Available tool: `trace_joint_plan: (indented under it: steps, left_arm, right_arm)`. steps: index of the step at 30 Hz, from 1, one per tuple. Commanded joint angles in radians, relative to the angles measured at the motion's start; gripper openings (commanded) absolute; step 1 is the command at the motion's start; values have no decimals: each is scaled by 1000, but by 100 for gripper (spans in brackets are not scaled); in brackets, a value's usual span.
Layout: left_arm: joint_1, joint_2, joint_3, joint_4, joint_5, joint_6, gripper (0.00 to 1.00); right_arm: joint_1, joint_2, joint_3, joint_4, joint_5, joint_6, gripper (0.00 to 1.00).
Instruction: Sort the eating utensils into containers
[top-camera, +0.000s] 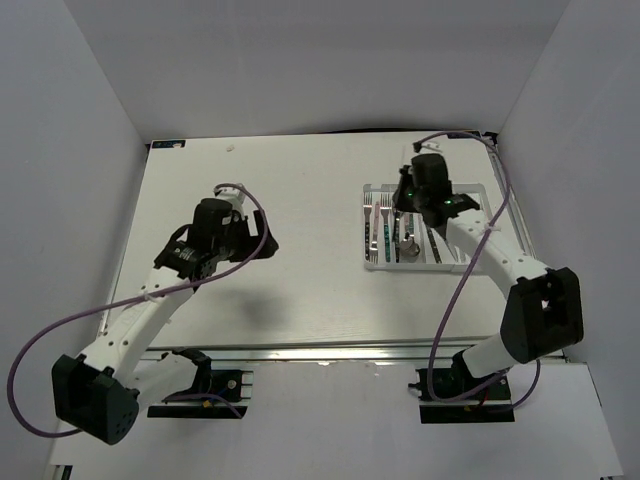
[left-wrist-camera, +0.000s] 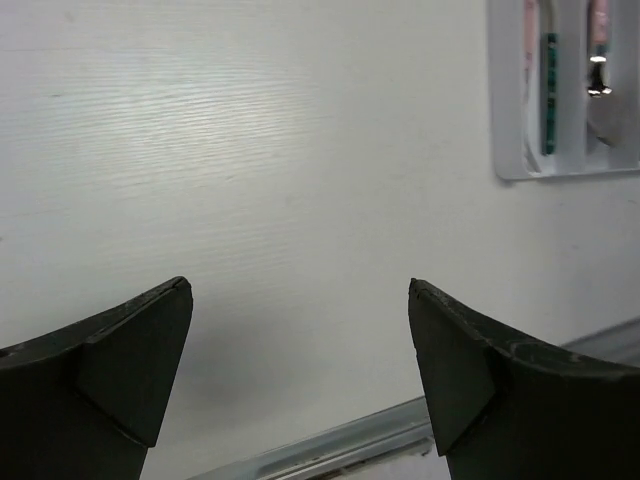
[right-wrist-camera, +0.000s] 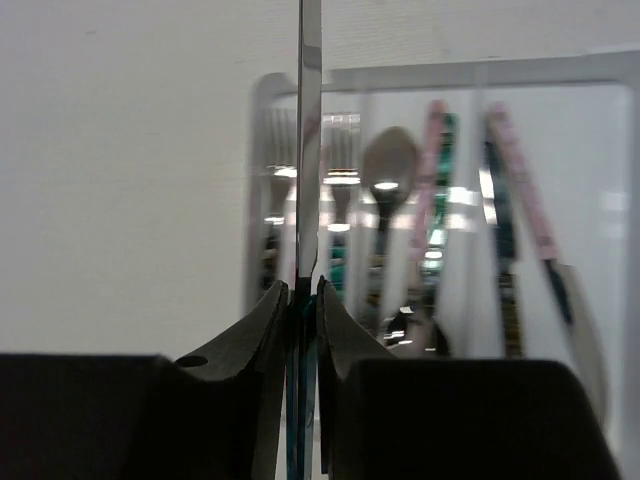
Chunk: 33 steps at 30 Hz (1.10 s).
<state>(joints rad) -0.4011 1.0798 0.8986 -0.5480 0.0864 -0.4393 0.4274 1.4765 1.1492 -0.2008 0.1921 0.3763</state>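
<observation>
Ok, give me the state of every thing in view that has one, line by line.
Flat white plastic tray: partly filled.
Silver forks, spoon: lying in tray compartments.
Left black two-finger gripper: open, holding nothing.
Right black two-finger gripper: shut on the slim metal utensil.
Slim metal utensil: gripped, over the tray.

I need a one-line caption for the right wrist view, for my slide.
Right gripper clamps a thin metal utensil edge-on above the white tray of sorted cutlery.
</observation>
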Motion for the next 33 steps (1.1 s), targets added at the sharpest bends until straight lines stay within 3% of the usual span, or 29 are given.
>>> trace_joint_plan:
  steps: [1, 6, 9, 18, 21, 23, 24, 25, 30, 33]
  left_arm:
    - [4, -64, 19, -125, -198, 77, 98]
    - [4, -98, -18, -96, -309, 73, 98]
    - [4, -95, -72, -44, -314, 47, 98]
    - [1, -107, -90, -33, -275, 51, 98]
    - [-1, -124, -93, -27, -269, 51, 98]
    - [-1, -130, -93, -26, -264, 53, 98]
    - [-1, -133, -93, -24, -263, 53, 98]
    - [-1, -133, -93, -24, -264, 53, 98]
    - [-1, -127, -72, -33, -319, 54, 98]
    - [2, -133, -52, -36, -453, 25, 98]
  right_arm:
    - [-105, 21, 21, -73, -62, -161, 0]
    - [-277, 129, 115, -167, -65, -293, 0]
    - [-352, 188, 136, -184, -153, -303, 0]
    - [-392, 332, 178, -172, -161, -271, 0]
    - [-392, 335, 182, -184, -148, -260, 16]
    - [-391, 320, 185, -201, -146, -248, 35]
    - [-391, 309, 184, -210, -135, -243, 49]
    - [-391, 283, 182, -213, -134, -240, 89]
    - [-372, 174, 196, -246, -111, -228, 89]
    - [-317, 39, 184, -264, -76, -215, 89]
